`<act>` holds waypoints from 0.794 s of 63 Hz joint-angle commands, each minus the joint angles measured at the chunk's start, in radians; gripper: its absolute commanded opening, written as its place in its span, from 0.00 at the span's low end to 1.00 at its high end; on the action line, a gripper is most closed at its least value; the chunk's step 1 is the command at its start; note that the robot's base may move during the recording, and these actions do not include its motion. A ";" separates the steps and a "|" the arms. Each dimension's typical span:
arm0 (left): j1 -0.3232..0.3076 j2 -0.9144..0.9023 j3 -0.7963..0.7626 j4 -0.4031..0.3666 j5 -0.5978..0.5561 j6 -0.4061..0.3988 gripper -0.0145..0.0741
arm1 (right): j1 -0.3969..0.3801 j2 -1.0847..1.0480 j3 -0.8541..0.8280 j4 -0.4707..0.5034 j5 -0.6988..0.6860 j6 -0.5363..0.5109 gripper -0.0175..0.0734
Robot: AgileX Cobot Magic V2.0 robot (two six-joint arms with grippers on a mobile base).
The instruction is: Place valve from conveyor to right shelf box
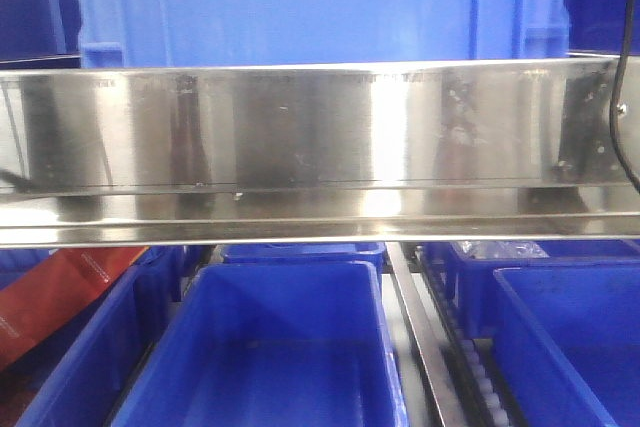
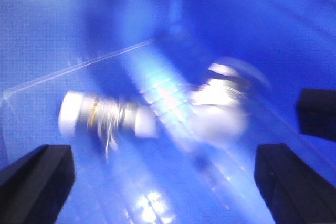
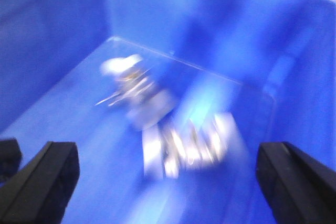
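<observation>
The left end effector [image 2: 163,182] shows in its wrist view as two black fingertips [image 2: 34,182] at the lower corners of the frame, spread wide with nothing between them. It hangs over the floor of a blue plastic box [image 2: 252,35]. Two small silver metal valves with white end caps lie on that floor, both blurred: one valve [image 2: 107,116] left of centre, lying on its side above the left fingertip, and a second valve [image 2: 220,106] right of centre, close beside the first. Neither touches a fingertip.

The right end effector [image 3: 168,182] looks much the same, its black fingertips [image 3: 294,182] wide apart at the lower corners and holding nothing. Below it, in a blue plastic bin [image 3: 52,35], two more silver valve bodies rest: one [image 3: 134,90] in the upper middle, another [image 3: 186,145] lower and nearer the gap between the fingers, just beside the first. Blur hides their details.

The front view shows a brushed steel rail [image 1: 320,147] across the middle, a large blue crate [image 1: 300,7] above it, and several open blue shelf boxes [image 1: 270,347] below; how many cannot be told for certain.
</observation>
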 commanded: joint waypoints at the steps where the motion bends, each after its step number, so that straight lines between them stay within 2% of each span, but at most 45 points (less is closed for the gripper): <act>1: -0.004 -0.063 -0.011 -0.002 -0.007 0.002 0.78 | -0.002 -0.066 -0.007 -0.003 -0.008 -0.006 0.81; 6: -0.004 -0.113 -0.011 0.011 0.006 0.002 0.70 | -0.002 -0.110 -0.007 -0.003 -0.007 -0.006 0.74; 10: -0.004 -0.153 -0.011 0.020 0.023 0.002 0.58 | -0.002 -0.156 -0.007 -0.003 0.001 -0.006 0.63; 15: -0.002 -0.201 -0.011 0.032 0.054 0.002 0.40 | -0.002 -0.207 -0.007 -0.003 0.022 -0.006 0.46; 22: -0.002 -0.269 -0.011 0.077 0.112 0.002 0.11 | -0.002 -0.270 -0.007 -0.003 0.055 -0.006 0.14; 25: 0.001 -0.290 -0.011 0.097 0.142 0.002 0.04 | -0.002 -0.296 -0.007 -0.003 0.071 -0.006 0.01; 34: 0.024 -0.360 0.007 0.137 0.211 -0.071 0.04 | -0.002 -0.363 0.033 -0.005 0.087 -0.003 0.02; 38: 0.046 -0.401 0.055 0.142 0.217 -0.073 0.04 | -0.002 -0.412 0.090 -0.010 0.066 -0.003 0.02; 50: 0.078 -0.586 0.319 0.142 0.087 -0.090 0.04 | -0.002 -0.574 0.365 -0.019 -0.062 -0.003 0.02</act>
